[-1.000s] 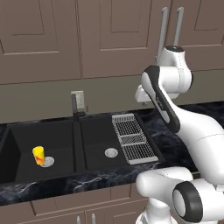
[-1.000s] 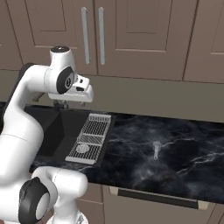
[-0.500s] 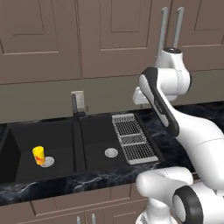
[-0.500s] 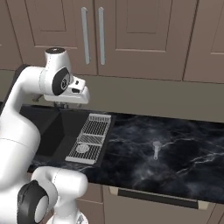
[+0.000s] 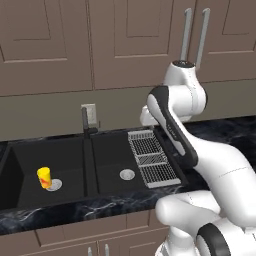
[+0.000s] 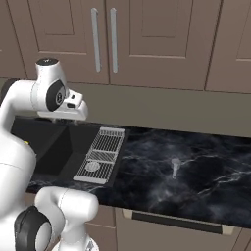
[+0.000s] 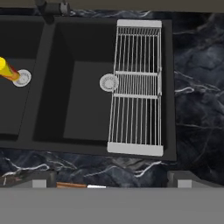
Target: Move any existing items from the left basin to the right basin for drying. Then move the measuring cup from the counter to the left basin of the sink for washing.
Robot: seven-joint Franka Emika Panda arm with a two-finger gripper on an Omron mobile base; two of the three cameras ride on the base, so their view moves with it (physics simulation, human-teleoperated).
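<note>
Left base view: yellow cup (image 5: 44, 177) standing upright in the left basin (image 5: 30, 152), touching the near-left side of that basin's silver drain (image 5: 54, 184) — first thing to shift, so likely the first target. Right basin (image 5: 111, 155) just right of the divider, bare but for its own drain, ready as the drying side. White wire rack (image 5: 152, 158) laid over the right basin's far-right edge. Arm raised above the rack, well clear of the cup; nothing carried.

Right base view: measuring cup (image 6: 174, 165) lying on the counter (image 6: 206, 171), well right of the rack (image 6: 100, 155) — bowl away from the camera, thin handle toward it. Parked there until the left basin is emptied, by the task's order.

Hand view: looking straight down over the sink; rack (image 7: 138, 83) right of centre, yellow cup (image 7: 7, 70) far left of the rack, tilted across the frame's edge beside the left drain (image 7: 22, 77). Gripper jaws spread fully, nothing between them — a pose suited to surveying before reaching left, judging by the height.
</note>
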